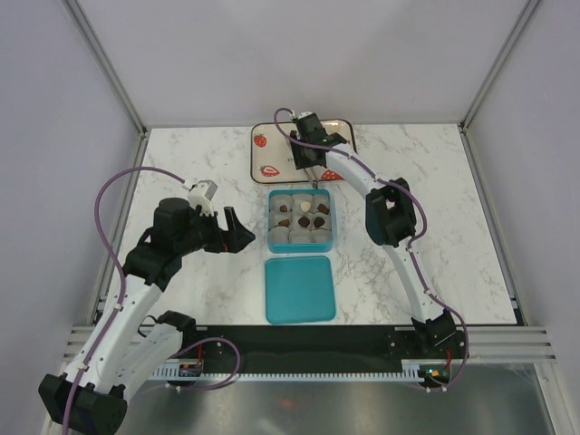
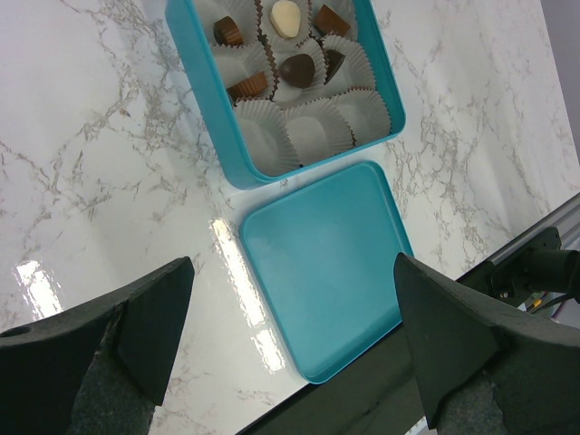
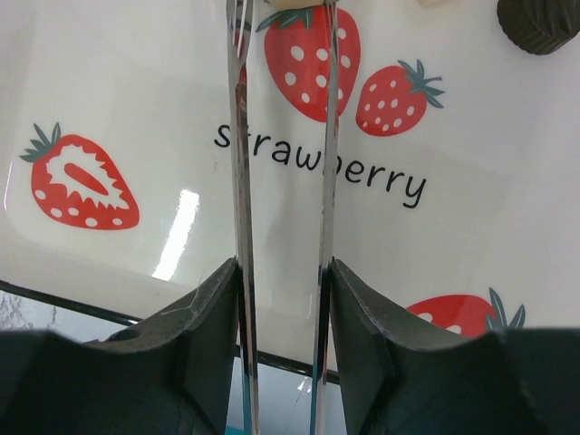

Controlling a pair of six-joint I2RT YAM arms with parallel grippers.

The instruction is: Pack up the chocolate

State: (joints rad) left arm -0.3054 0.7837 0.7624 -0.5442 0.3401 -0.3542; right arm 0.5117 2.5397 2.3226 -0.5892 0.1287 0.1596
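Left gripper is wide open and holds nothing, hanging over the marble table. Just ahead of it the lid lies flat, and the teal box sits right beyond that.

The chocolate is in the box's two far rows, six pieces in liner cups. The row nearest the gripper has cups only. The white oval's long axis runs about straight away from the gripper. The oblong milk piece toward its left lies diagonal.

Right gripper is clenched on tweezers. The blades point forward over the strawberry tray, with a gap between them.

Only the right wrist view shows loose pieces on the tray:
- a pale bit at the tweezer tips, cut by the frame, so I can't tell if it is pinched
- a dark ribbed one ahead-right

Only the top view shows both arms at once.
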